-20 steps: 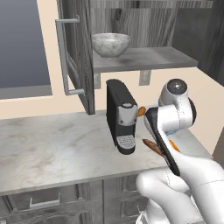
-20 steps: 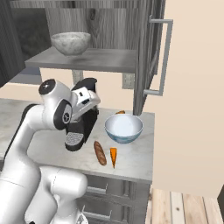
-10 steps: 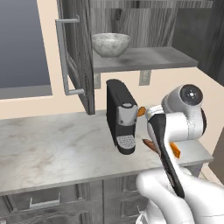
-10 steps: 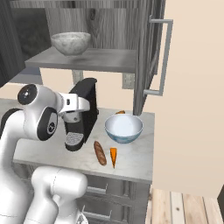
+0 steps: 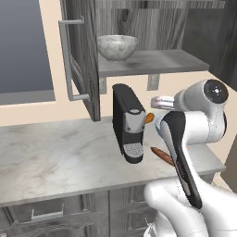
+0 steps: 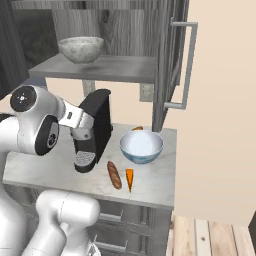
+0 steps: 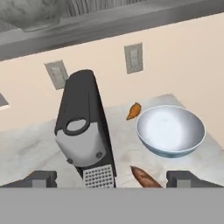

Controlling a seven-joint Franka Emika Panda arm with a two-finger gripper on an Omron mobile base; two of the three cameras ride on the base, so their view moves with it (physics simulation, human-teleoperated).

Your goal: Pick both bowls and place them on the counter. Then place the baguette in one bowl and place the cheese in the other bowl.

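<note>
The grey-white marbled bowl (image 6: 80, 49) sits on the shelf (image 6: 115, 67). The white, pale-blue-lined bowl (image 6: 141, 146) rests on the surface (image 6: 150, 182), near the baguette (image 6: 114, 174) and cheese (image 6: 129, 179). The bottom edge cuts off part of the baguette in the hand view. Jaws stand apart, empty.

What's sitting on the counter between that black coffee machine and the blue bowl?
In the right base view, the baguette and the cheese lie between the coffee machine and the blue bowl, toward the front edge.

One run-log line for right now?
gripper: open, empty | blue bowl: on counter | marbled bowl: on shelf | baguette, cheese: on counter
</note>
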